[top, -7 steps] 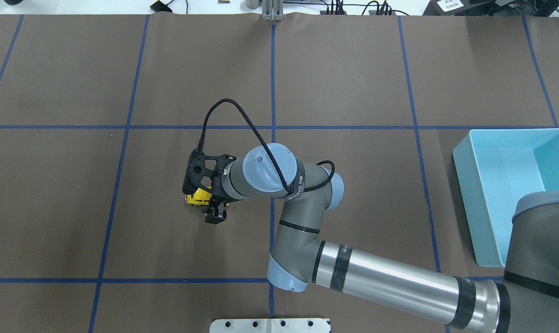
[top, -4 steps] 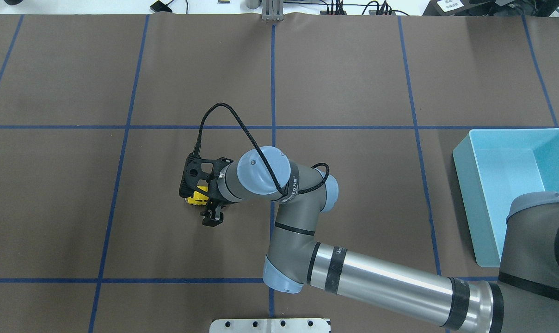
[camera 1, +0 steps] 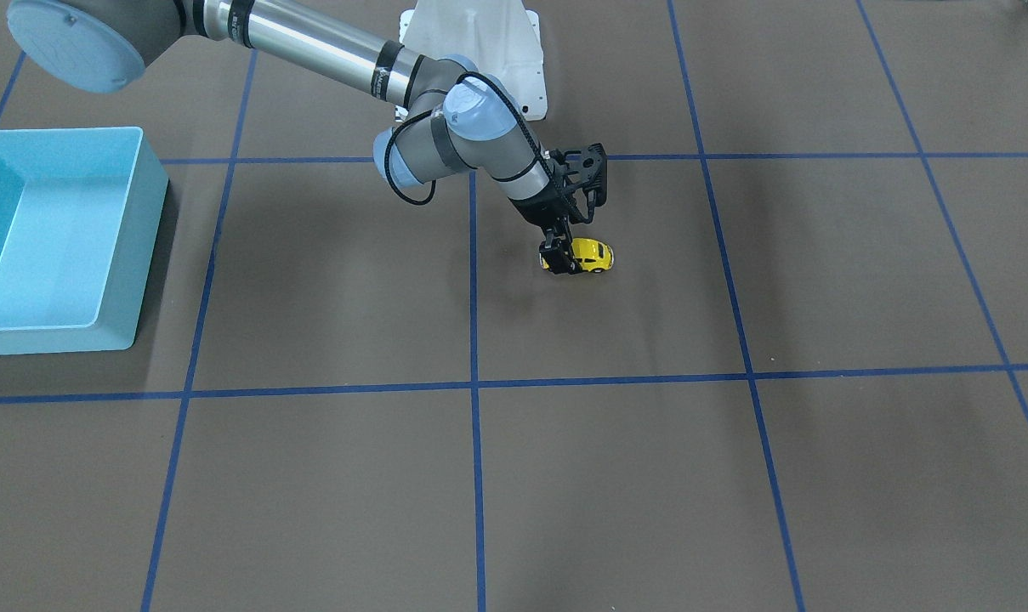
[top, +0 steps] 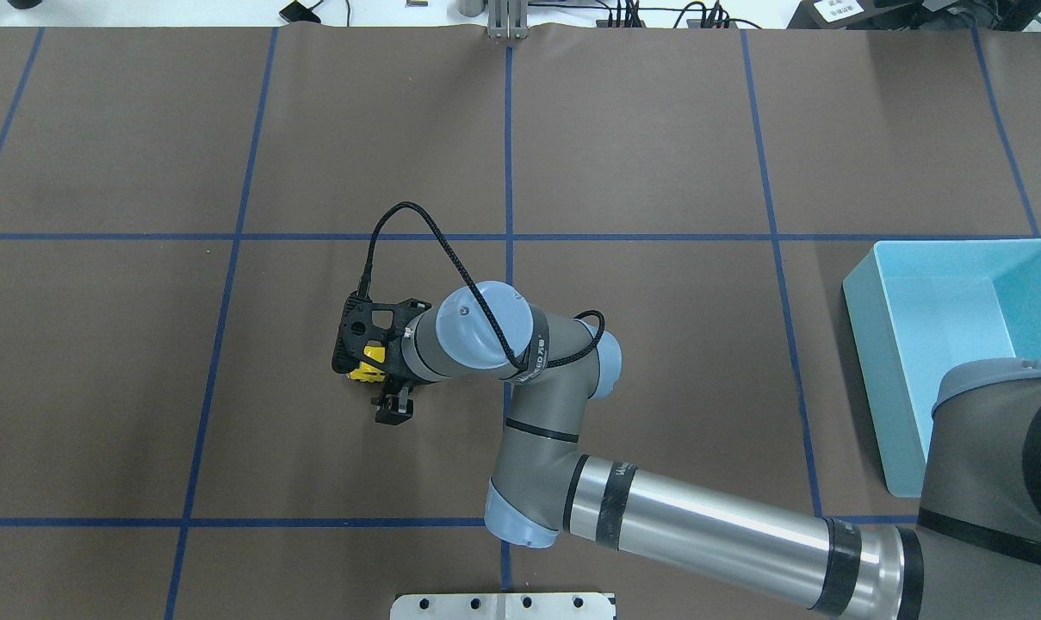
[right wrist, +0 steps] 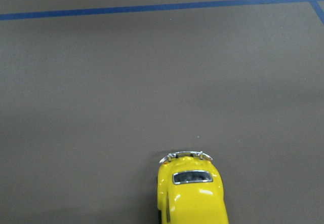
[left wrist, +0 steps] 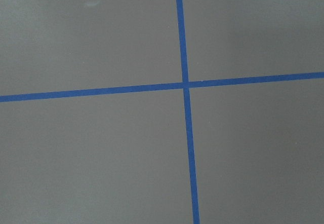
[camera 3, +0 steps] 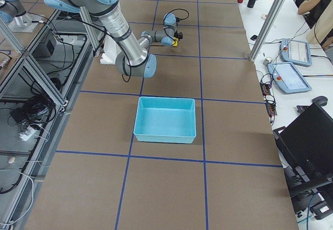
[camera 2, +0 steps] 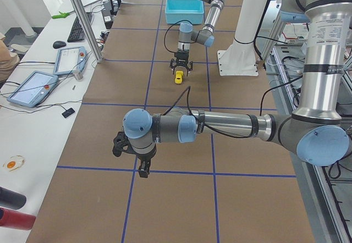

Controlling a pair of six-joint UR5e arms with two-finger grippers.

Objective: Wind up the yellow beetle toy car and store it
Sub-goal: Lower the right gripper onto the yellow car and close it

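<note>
Right arm reaches across the centre line into the robot's left half. The right pincer (camera 1: 560, 257) is down over one end of the yellow beetle toy car (camera 1: 590, 255). Car sits on its wheels on the brown tabletop (camera 1: 735, 476), in the grid square just left of the middle blue tape line (top: 509, 172) in the overhead view. Pincer jaws look parted, one on either side of the car. The near finger (top: 395, 408) appears just off the car's side, so no firm grip shows; the far finger is hidden under the black camera mount (top: 361, 323). Right wrist view has the car at the bottom edge, with its chrome bumper and a dark window toward frame top, and no fingers in frame. The light blue bin (top: 869, 379) is at the robot's far right, well apart from the car. Left arm hangs over the tabletop further to the robot's left. The left pincer (camera 2: 144, 170) points down near a tape crossing and shows only in the side view, and it's open. Left wrist view shows only tabletop and crossed tape.
</note>
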